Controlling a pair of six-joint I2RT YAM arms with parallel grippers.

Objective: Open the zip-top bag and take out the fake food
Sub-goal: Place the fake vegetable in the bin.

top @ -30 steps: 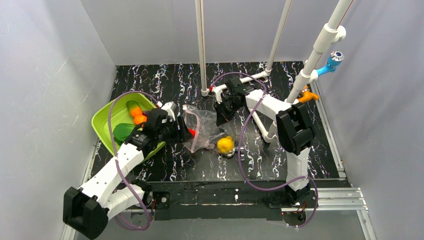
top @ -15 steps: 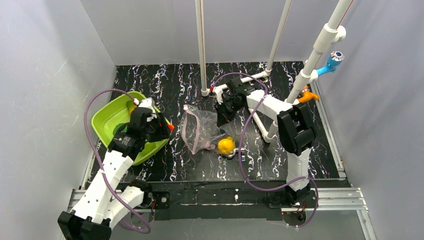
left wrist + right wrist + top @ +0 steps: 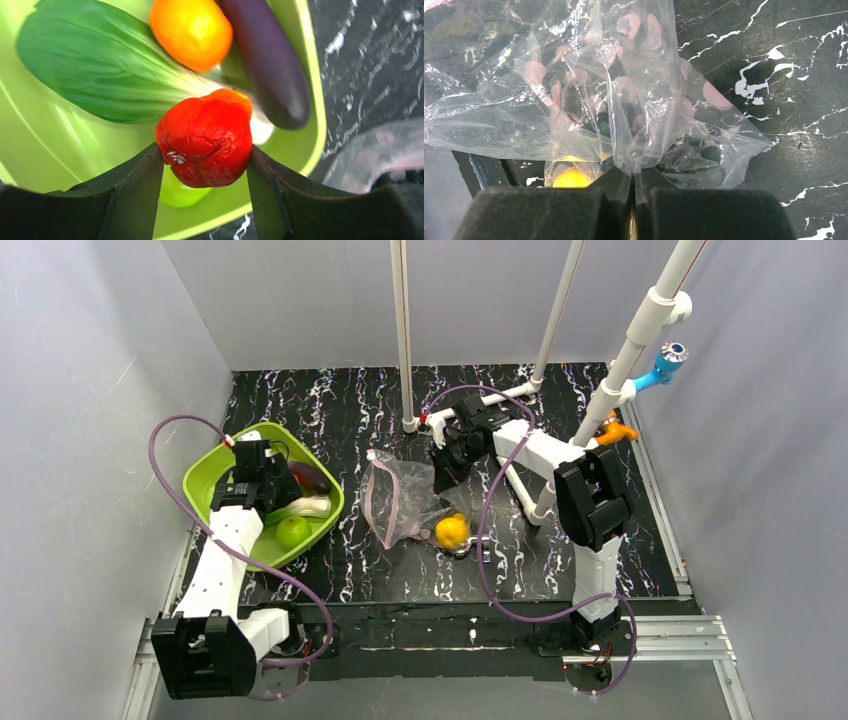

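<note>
My left gripper (image 3: pixel 205 165) is shut on the red piece (image 3: pixel 205 137) and holds it over the lime-green tray (image 3: pixel 215 480). In the tray lie the bok choy (image 3: pixel 95 60), the orange (image 3: pixel 191 31), the eggplant (image 3: pixel 270 60) and the green round fruit (image 3: pixel 292 531). The clear zip-top bag (image 3: pixel 400 502) lies mid-table with its pinkish zip strip toward the left. My right gripper (image 3: pixel 634 175) is shut on a pinched fold of the bag (image 3: pixel 624 100). The yellow lemon (image 3: pixel 451 531) shows at the bag's near right end, and also in the right wrist view (image 3: pixel 569 177).
White pipes (image 3: pixel 402 330) stand at the back, with a blue fitting (image 3: pixel 668 362) and an orange piece (image 3: pixel 618 430) at the right. A small metal fitting (image 3: pixel 470 550) lies by the lemon. Grey walls close the sides.
My left gripper has carried the red piece leftward from beside the bag's mouth to over the tray. The right gripper and the bag have stayed put.
</note>
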